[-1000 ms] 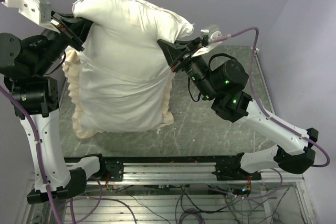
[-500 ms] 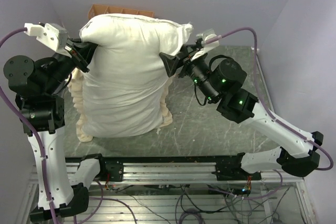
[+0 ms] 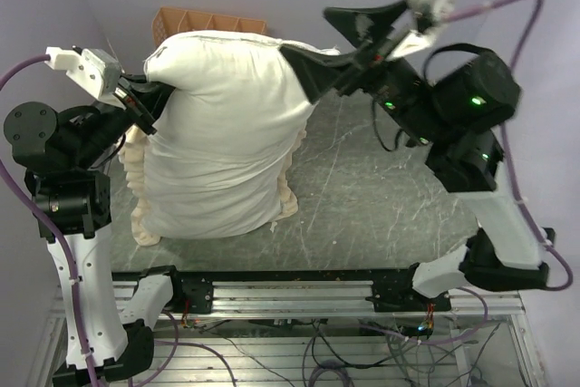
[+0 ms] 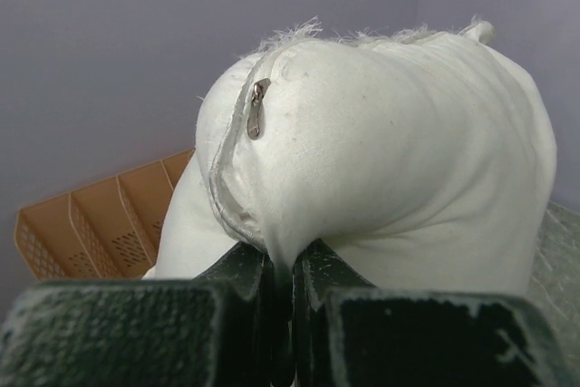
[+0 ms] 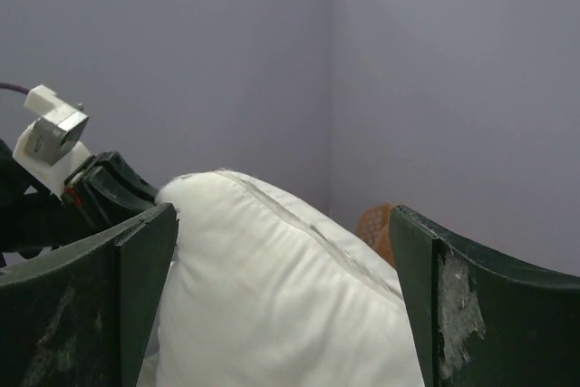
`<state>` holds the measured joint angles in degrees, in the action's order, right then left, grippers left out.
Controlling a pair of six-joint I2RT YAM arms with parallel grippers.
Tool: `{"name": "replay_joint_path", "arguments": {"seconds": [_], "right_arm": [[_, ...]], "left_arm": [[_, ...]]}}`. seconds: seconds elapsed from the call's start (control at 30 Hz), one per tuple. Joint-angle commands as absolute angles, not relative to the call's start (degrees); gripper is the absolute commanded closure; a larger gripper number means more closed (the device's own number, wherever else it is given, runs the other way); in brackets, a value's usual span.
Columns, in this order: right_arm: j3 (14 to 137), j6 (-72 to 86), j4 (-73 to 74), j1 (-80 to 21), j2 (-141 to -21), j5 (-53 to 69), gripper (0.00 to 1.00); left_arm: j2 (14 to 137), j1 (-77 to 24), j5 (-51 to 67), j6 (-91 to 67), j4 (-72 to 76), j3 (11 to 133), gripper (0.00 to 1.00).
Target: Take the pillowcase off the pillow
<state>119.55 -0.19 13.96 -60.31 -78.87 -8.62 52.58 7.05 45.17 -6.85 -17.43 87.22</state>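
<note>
The plump white pillow (image 3: pixel 227 106) stands on end on the table, its zip seam along the top (image 4: pixel 257 113). The cream frilled pillowcase (image 3: pixel 138 178) sits round its lower part, with frill showing down both sides and at the bottom left. My left gripper (image 3: pixel 149 97) is shut on the pillow's top left corner, and the cloth is pinched between the fingers (image 4: pixel 292 265). My right gripper (image 3: pixel 308 32) hangs open above the pillow's top right corner, holding nothing. In the right wrist view the pillow (image 5: pixel 263 296) lies beyond the open right gripper (image 5: pixel 283 215).
An orange slotted basket (image 3: pixel 208 20) stands behind the pillow against the back wall, also seen in the left wrist view as the basket (image 4: pixel 91 224). The grey-green tabletop (image 3: pixel 381 188) stretches right of the pillow. Purple walls close in on the left, back and right.
My right gripper opened, let go of the pillow's right corner and rose up and to the right. My left arm lowered, and the pillow settled lower.
</note>
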Motion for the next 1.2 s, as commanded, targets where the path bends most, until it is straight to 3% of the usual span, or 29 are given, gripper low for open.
{"name": "replay_joint_path", "arguments": {"seconds": [0.0,0.3,0.47,0.73,0.83,0.9,1.0,1.03,1.07,1.1,1.17], "right_arm": [[129.53,-3.63,27.13,-61.43,-91.02,0.34,0.0],[128.35,-8.51,28.12,-62.28,-95.55,7.27,0.0],[123.12,-11.58,29.68,-62.4,-94.89,7.03,0.0],[119.73,-17.46,33.04,-64.81,-98.5,-0.55,0.11],[121.14,-20.67,34.64,-68.16,-101.02,-6.69,0.26],[121.66,-22.08,33.75,-69.99,-102.05,-11.24,0.44],[121.9,-20.86,29.81,-70.53,-101.4,-15.28,0.84],[120.88,-20.26,27.31,-70.57,-100.4,-17.21,0.99],[119.35,-19.79,24.2,-70.49,-98.84,-19.4,1.0],[117.59,-19.54,21.62,-70.41,-97.0,-20.45,1.0],[113.46,-18.48,16.4,-70.2,-92.58,-20.48,1.0]], "left_arm": [[53.11,7.15,50.88,-9.49,-18.65,86.57,0.93],[53.45,7.16,58.15,1.44,-33.12,88.95,0.93],[52.57,7.13,60.15,1.75,-33.33,88.61,0.93],[51.71,7.18,62.74,-3.23,-30.65,92.24,0.93],[51.37,7.15,63.28,-4.08,-30.42,93.5,0.93],[51.24,7.15,63.08,-3.97,-30.93,94.48,0.93],[51.23,7.16,62.62,-2.27,-33.26,96.57,0.93],[51.19,7.16,62.13,-1.13,-34.67,97.24,0.89],[51.29,7.16,61.49,0.53,-36.98,97.95,0.7],[51.51,7.2,60.67,3.53,-40.21,98.83,0.43],[52.18,7.18,57.48,12.0,-48.68,100.75,0.09]]}}
